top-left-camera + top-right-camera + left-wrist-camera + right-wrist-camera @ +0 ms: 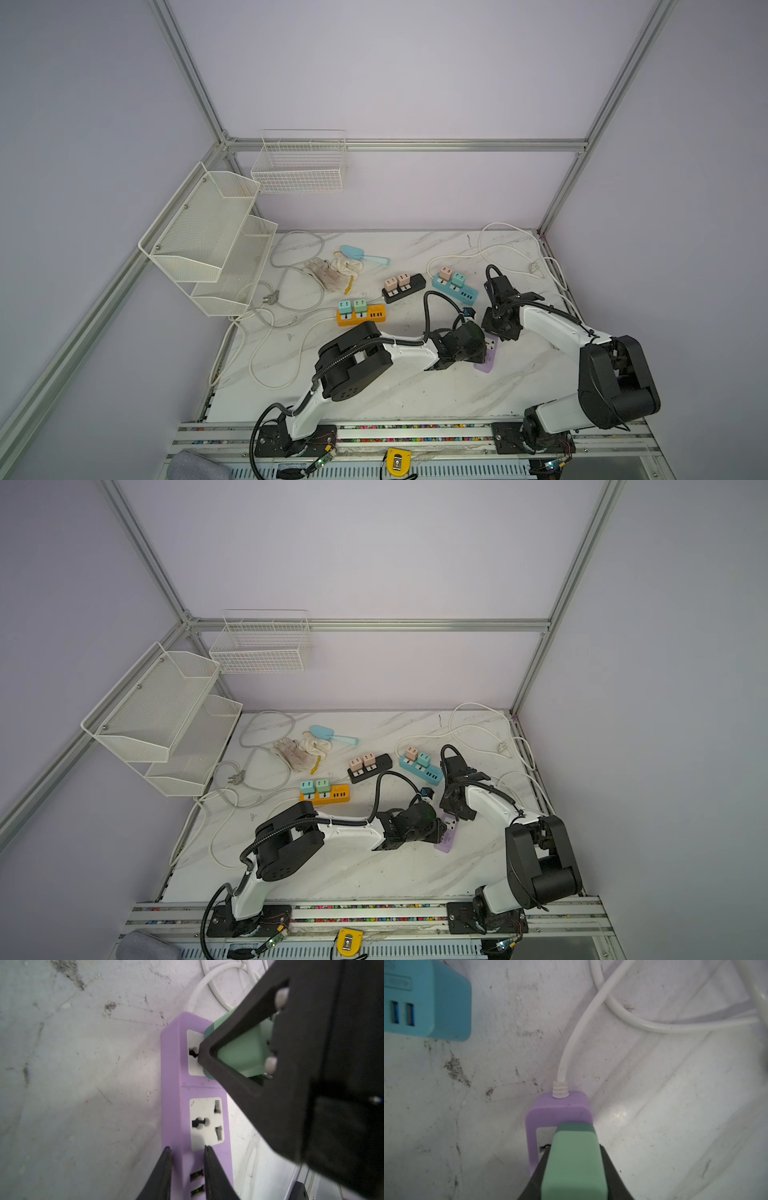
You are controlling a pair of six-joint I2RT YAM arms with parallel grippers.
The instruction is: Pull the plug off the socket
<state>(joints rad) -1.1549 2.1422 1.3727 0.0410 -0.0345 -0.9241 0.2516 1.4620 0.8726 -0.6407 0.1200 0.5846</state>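
Both tools crowded together right of the middle of the worktop [415, 386] in both top views, the left tool [484, 355] and the right tool [498, 332] meeting over the purple power strip [487, 363], which lay flat near the blue power strip [465, 293]. From up there the arms hid what the right tool held.

On the left wrist camera the left tool [188, 1151] had its jaws almost together, tips at the strip's USB end, with an empty socket [206, 1124] just beyond them; whether they pressed on it I could not tell. At the far socket the green plug [241, 1051] sat framed by the right tool's black finger [228, 1078].

On the right wrist camera the right tool [574, 1155] pinched the green plug from both sides, over the strip's cord end, where the white cord [566, 1059] ran off. Whether its prongs were seated I could not tell.
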